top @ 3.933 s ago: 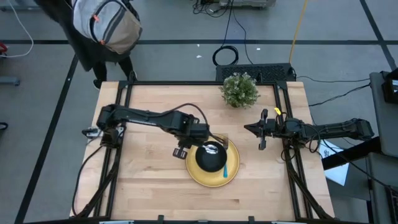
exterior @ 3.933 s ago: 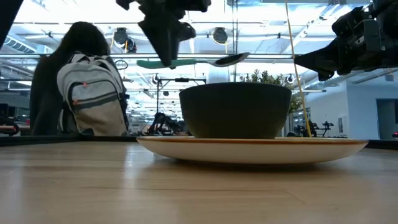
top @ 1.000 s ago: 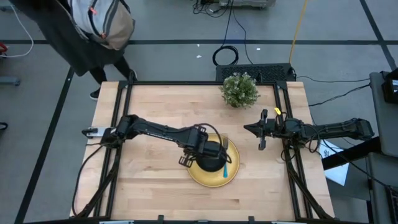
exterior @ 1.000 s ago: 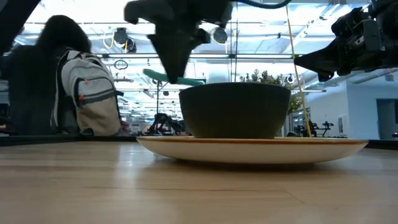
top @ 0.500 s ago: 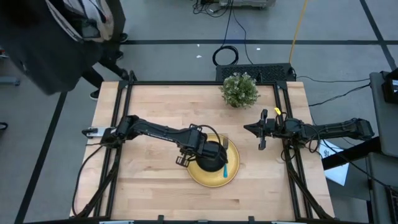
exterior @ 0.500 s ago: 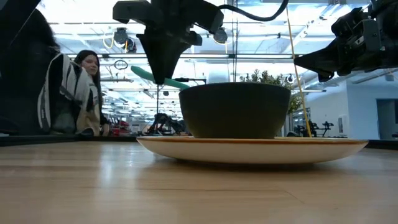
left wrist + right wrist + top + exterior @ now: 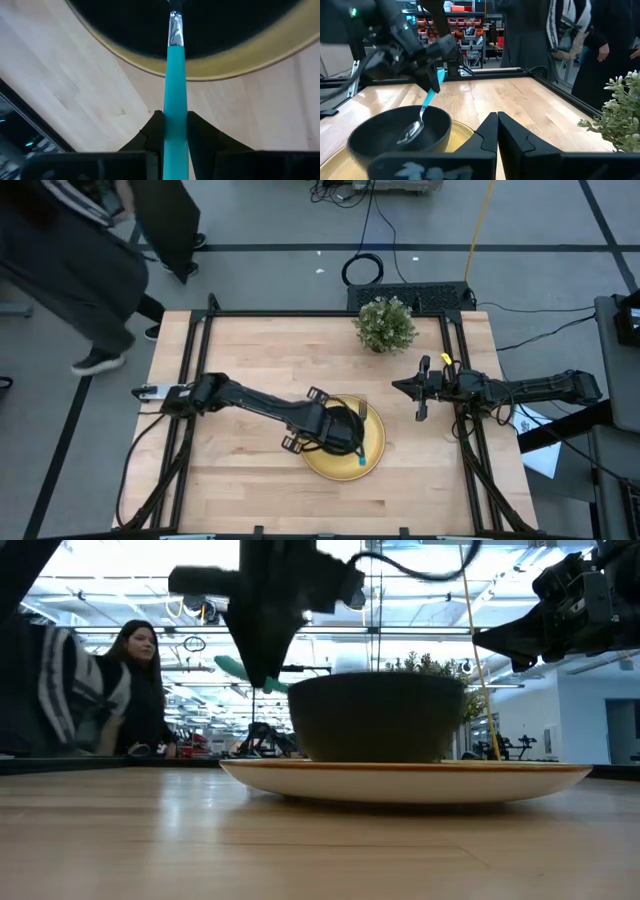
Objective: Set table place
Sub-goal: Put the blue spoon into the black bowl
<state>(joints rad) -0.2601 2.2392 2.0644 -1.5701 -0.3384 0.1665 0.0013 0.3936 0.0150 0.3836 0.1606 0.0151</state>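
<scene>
Since the earlier frames, left gripper (image 7: pixel 338 442) has dropped lower over the black bowl (image 7: pixel 345 428), and the spoon (image 7: pixel 352 452) now tips down into it; person at upper left has walked further left.

High view: yellow plate (image 7: pixel 375 450) sits centre-bottom of the table (image 7: pixel 250 360), bowl on it. Left arm reaches in from the left edge, gripper over the bowl's left side. Fork (image 7: pixel 362 409) tines just show at the plate's upper right rim. Right gripper (image 7: pixel 422 392) hangs right of centre, well apart from the plate. Potted plant (image 7: pixel 385 324) at top centre.

Low view: bowl (image 7: pixel 378 717) on plate (image 7: pixel 405 778) mid-frame; turquoise spoon handle (image 7: pixel 240 671) sticks out left above the bowl rim.

Left wrist view: fingers (image 7: pixel 200 135) pinch narrow on the turquoise handle (image 7: pixel 175 100), metal neck pointing into the bowl (image 7: pixel 190 25).

Right wrist view: own fingers (image 7: pixel 512 131) pressed together, holding nothing. Spoon bowl (image 7: pixel 412 131) rests inside the black bowl (image 7: pixel 380 135), handle tilted up to the left gripper (image 7: pixel 434 75).
</scene>
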